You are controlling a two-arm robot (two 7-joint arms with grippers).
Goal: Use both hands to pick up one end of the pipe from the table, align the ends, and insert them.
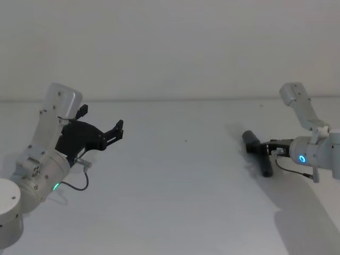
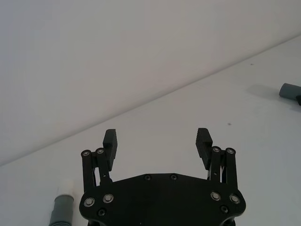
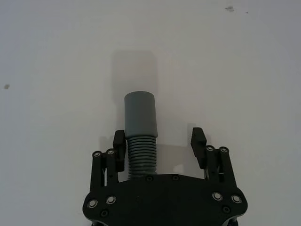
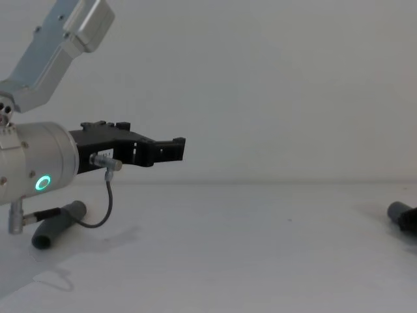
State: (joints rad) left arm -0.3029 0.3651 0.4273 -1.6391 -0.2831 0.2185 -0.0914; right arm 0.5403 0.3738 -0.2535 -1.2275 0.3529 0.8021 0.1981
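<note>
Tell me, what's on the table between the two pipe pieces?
Just bare white table and one tiny dark speck, as the chest view shows, from the left pipe piece to the right pipe piece.

My left end effector (image 1: 102,119) and right end effector (image 3: 158,138) are black, the bench (image 1: 175,212) is plain white, and the ribbed pipe piece (image 3: 140,127) and the other pipe piece (image 2: 62,209) are dark grey.
</note>
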